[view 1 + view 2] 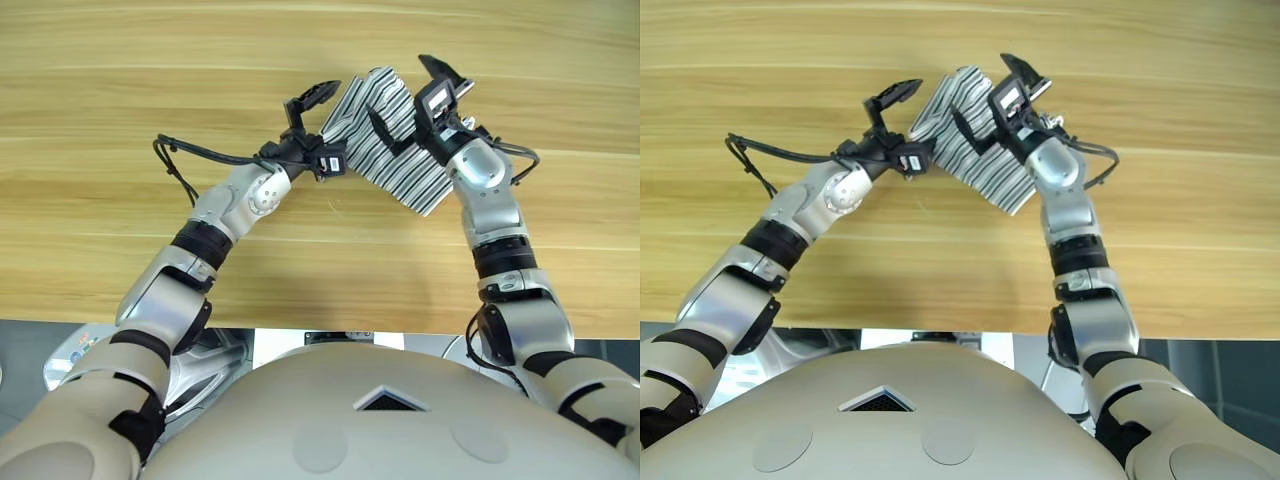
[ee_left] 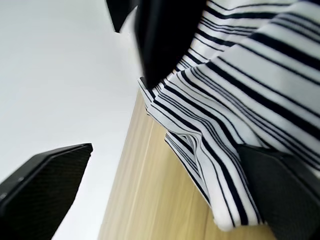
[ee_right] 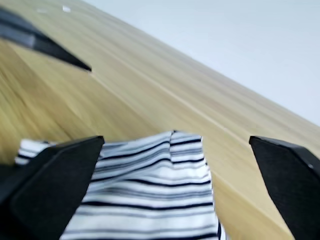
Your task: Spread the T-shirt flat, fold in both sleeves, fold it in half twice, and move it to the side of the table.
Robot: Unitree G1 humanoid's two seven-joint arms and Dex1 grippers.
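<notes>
The black-and-white striped T-shirt [image 1: 397,168] lies folded into a small bundle on the wooden table [image 1: 150,80], at mid-depth and a little right of centre. My left gripper [image 1: 328,118] is open at the bundle's left edge. In the left wrist view one finger [image 2: 40,187] is seen against the white background beyond the table, and the other finger [image 2: 287,192] lies against the shirt's [image 2: 240,90] edge. My right gripper [image 1: 412,100] hovers open over the far part of the bundle, one finger over the striped cloth [image 3: 150,200] and the other past its right edge.
Bare wood stretches wide to the left, right and far side of the shirt. The table's front edge [image 1: 300,328] runs close to my body. A black cable [image 1: 180,160] loops off my left forearm above the table.
</notes>
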